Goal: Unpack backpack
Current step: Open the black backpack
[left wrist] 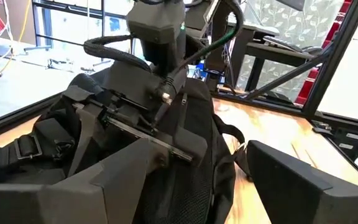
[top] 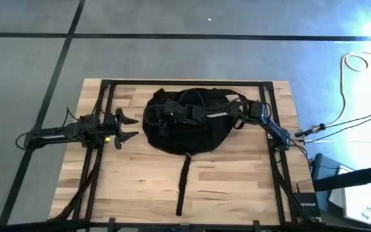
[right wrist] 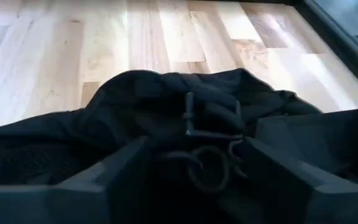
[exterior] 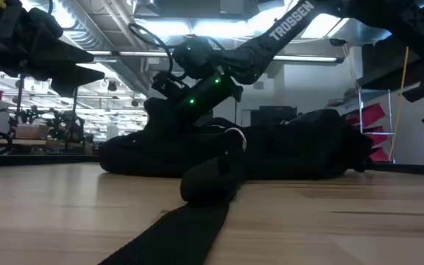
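The backpack (top: 187,125) lies near the table's (top: 237,187) far edge with nothing taken out, so the unpacking looks barely begun. The left gripper (top: 129,127) hovers spread and empty just beside its left side. The right gripper (top: 238,116) sits over the left side, fingers parted on the fabric, grasping nothing yet.

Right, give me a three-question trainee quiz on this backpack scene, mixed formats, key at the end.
1. True or false: the backpack lies on the wooden table, with one strap trailing toward the near edge.
2. Which gripper is over the backpack? A) left gripper B) right gripper C) neither
3. Fill in: the left gripper's jaws are ____, beside the backpack and holding nothing.

Key: 1 true. 2 B; the right gripper reaches over the backpack's left end, fingers apart in its wrist view. 3 open.
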You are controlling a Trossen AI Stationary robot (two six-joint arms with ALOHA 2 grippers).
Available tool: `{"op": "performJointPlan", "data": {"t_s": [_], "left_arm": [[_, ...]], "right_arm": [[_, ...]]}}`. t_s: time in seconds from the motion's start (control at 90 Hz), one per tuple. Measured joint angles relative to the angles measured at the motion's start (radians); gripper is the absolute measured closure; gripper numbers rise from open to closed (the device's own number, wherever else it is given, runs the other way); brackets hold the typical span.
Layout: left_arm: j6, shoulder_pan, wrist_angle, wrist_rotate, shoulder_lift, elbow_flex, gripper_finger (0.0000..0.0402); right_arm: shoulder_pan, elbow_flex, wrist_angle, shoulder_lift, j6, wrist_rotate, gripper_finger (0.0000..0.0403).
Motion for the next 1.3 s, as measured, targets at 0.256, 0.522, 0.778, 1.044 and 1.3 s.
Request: {"op": "performJointPlan", "data": {"t_s": [0.256,0.522,0.778,1.044,1.3], "left_arm": [[0.0,0.0,0.0,0.0,0.0,0.0,0.0144],[0.0,0.0,0.0,0.0,0.0,0.0,0.0144],[0.0,0.0,0.0,0.0,0.0,0.0,0.0144],[0.0,0.0,0.0,0.0,0.0,0.0,0.0144],[0.0,0.0,0.0,0.0,0.0,0.0,0.0144]], "right_arm": [[-0.004,0.0,0.029,0.009,-0.025,0.049,0.0063],[-0.003,0.004,0.046,0.075,-0.013,0.002,0.0105],[-0.002,0.003,0.073,0.089,-0.013,-0.005,0.0208],[0.009,0.0,0.136,0.089,-0.013,-0.004,0.0338],[0.01,0.0,0.142,0.06,-0.027,0.02,0.0376]]}}
